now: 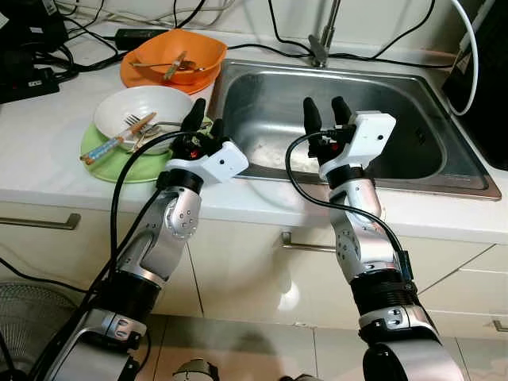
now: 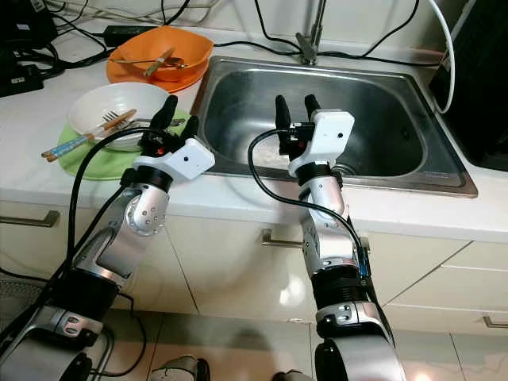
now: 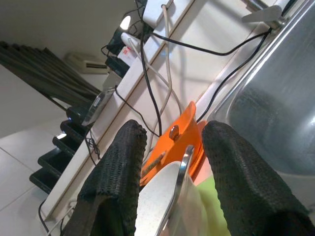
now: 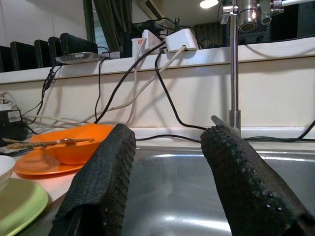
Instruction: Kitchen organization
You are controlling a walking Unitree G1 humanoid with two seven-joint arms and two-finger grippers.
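Observation:
A white bowl (image 1: pixel 144 111) holding a fork and chopsticks (image 1: pixel 117 140) sits on a green plate (image 1: pixel 111 163) on the counter left of the steel sink (image 1: pixel 397 119). Behind it an orange bowl (image 1: pixel 181 55) with a spoon rests on an orange plate. My left gripper (image 1: pixel 205 119) is open at the white bowl's right rim, and that rim (image 3: pixel 160 196) shows between its fingers (image 3: pixel 118 167). My right gripper (image 1: pixel 326 111) hovers open and empty over the sink's front part, pointing at the tap (image 4: pixel 234 64).
Black cables (image 1: pixel 286 44) and a power strip (image 1: pixel 141 35) run along the counter's back. A black appliance (image 1: pixel 484 71) stands right of the sink. A pale (image 1: pixel 278 155) reflection lies on the sink floor. Drawer handles (image 1: pixel 44 222) and a fan (image 1: pixel 32 317) are below the counter.

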